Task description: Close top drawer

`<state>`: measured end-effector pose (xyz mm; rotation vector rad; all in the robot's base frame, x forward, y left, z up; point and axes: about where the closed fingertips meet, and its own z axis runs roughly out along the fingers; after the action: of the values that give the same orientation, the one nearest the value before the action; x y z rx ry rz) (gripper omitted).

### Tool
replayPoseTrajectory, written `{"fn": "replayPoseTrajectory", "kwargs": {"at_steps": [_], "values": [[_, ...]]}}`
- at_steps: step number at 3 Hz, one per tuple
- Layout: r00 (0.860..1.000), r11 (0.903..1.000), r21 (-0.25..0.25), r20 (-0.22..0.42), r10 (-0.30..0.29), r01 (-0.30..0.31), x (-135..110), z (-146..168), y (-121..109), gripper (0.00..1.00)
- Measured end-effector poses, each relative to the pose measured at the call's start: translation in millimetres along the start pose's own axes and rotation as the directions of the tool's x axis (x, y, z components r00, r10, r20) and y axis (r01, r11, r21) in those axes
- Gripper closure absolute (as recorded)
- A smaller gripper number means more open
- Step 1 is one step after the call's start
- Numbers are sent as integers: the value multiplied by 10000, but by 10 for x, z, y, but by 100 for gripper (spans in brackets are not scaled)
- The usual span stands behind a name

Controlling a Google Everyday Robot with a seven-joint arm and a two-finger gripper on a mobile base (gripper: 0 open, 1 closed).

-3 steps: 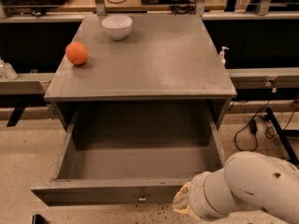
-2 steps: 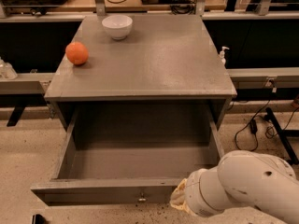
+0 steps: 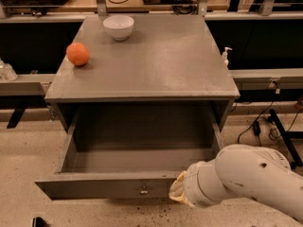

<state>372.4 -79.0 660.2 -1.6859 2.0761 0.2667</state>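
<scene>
The top drawer (image 3: 109, 186) of the grey cabinet is pulled far out toward me and looks empty inside. Its flat front panel carries a small metal knob (image 3: 143, 190) at the centre. My gripper (image 3: 177, 193) is at the right part of the drawer front, just right of the knob, at the end of the bulky white arm (image 3: 246, 183) that comes in from the lower right. The arm's wrist hides most of the gripper. The lower drawers are out of view.
An orange (image 3: 77, 54) and a white bowl (image 3: 118, 27) sit on the cabinet top (image 3: 156, 60). Cables (image 3: 255, 126) and a black stand leg (image 3: 284, 131) lie on the floor to the right. A rail with a small white bottle (image 3: 226, 56) runs behind.
My arm and gripper have shifted a little to the left along the drawer front, closer to the knob. The drawer stands a little less far out than before.
</scene>
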Motion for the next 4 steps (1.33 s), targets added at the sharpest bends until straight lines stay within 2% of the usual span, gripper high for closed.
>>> {"fn": "replayPoseTrajectory", "kwargs": {"at_steps": [1,2,3,4], "values": [[9999,9997,246,83,-98,96,-98,91,-284,100],[9999,9997,247,83,-98,96,-98,91,-284,100],[9999,9967,804,71,-146,140,-25,193,-374,100],[9994,9834,1785,-119,-317,333,200,361,-396,100]]}}
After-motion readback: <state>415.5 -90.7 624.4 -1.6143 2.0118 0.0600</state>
